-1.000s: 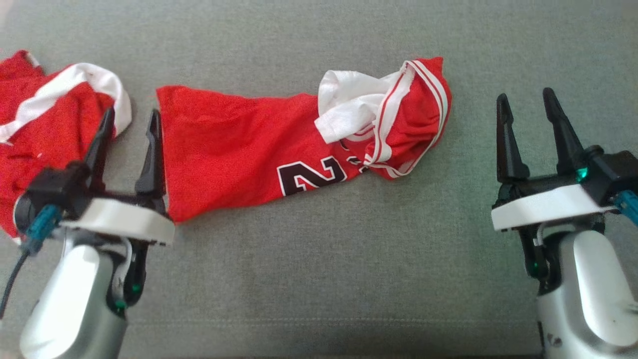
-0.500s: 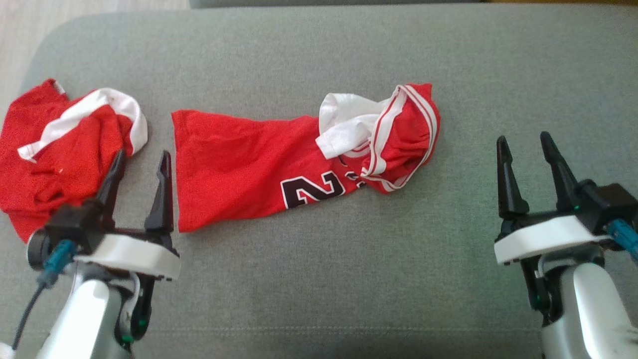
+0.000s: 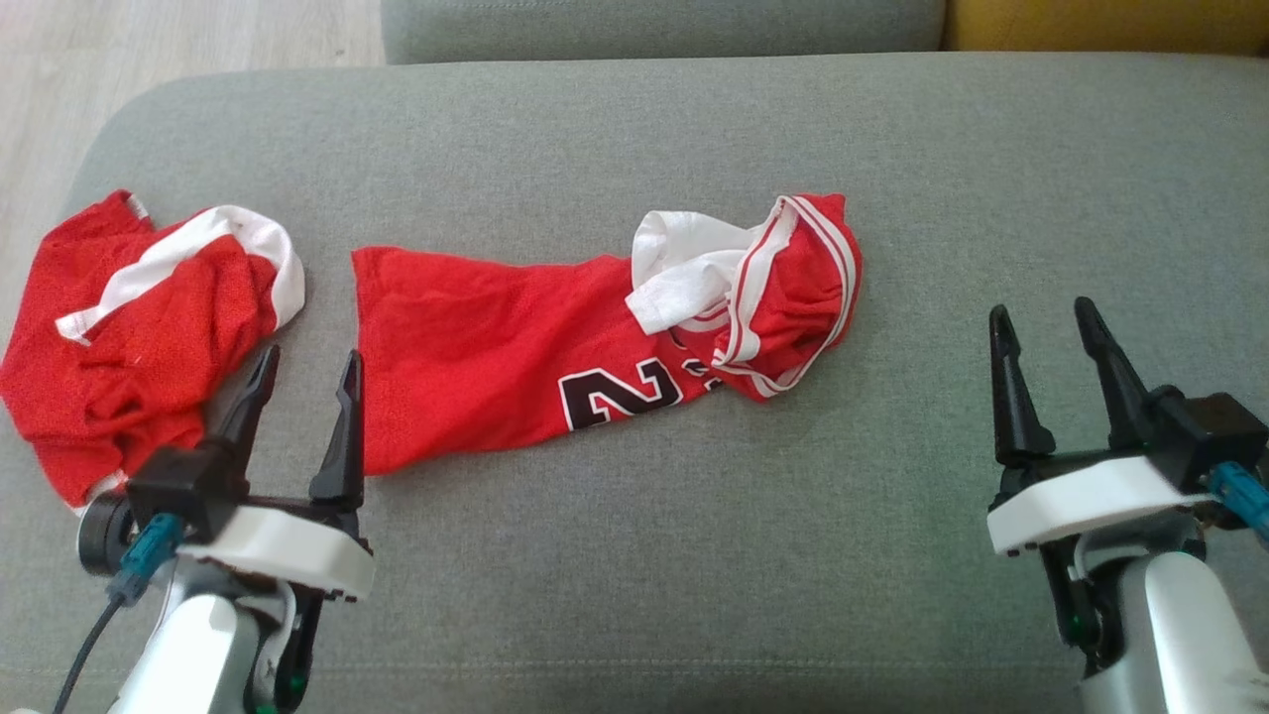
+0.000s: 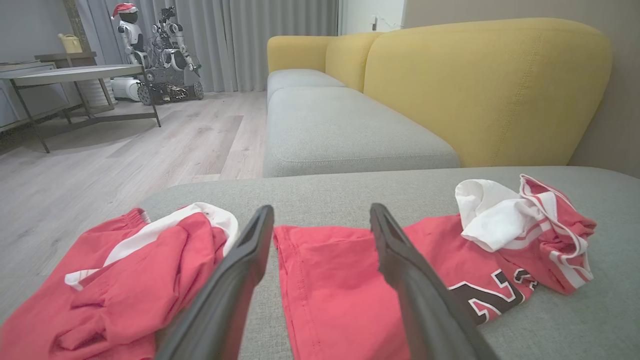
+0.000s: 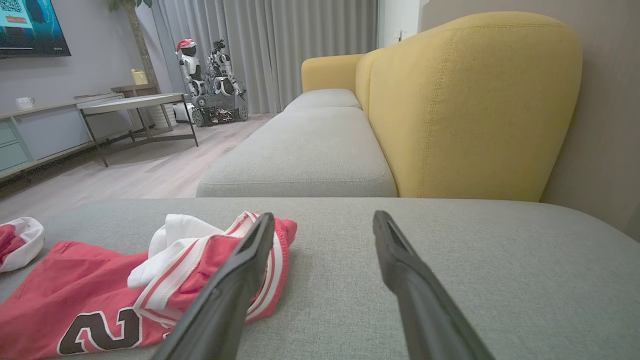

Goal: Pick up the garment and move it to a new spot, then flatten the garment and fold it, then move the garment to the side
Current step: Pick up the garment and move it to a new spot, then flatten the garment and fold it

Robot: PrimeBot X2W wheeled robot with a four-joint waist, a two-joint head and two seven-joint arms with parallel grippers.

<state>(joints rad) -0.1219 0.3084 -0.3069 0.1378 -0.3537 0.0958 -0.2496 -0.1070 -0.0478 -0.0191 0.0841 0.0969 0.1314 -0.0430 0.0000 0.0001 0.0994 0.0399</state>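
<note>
The left gripper [image 3: 310,352] stood wide open and empty above the grey seat cushion [image 3: 694,555]. One fingertip sat just beside the hem of the red jersey [image 3: 476,347]; whether it touched the cloth could not be told. In the left wrist view, that gripper [image 4: 321,209] framed the hem between its spread fingers. The right gripper [image 3: 1041,307] was likewise spread and held nothing, well apart from the jersey's bunched collar end. In its own wrist view, the right gripper [image 5: 324,215] pointed over bare cushion.

There were two grippers, each with two dark fingers, and two garments. The jersey lay stretched across the middle of the cushion, a black numeral showing and its white-trimmed top crumpled. A second red garment with white trim [image 3: 129,337] lay heaped near the cushion's left end.

Compared with a second earlier, the head camera had tilted. The cushion's far edge and the pale floor [image 3: 149,40] had come into view. Both grippers reached less far up alongside the jersey. The garments lay as before.
</note>
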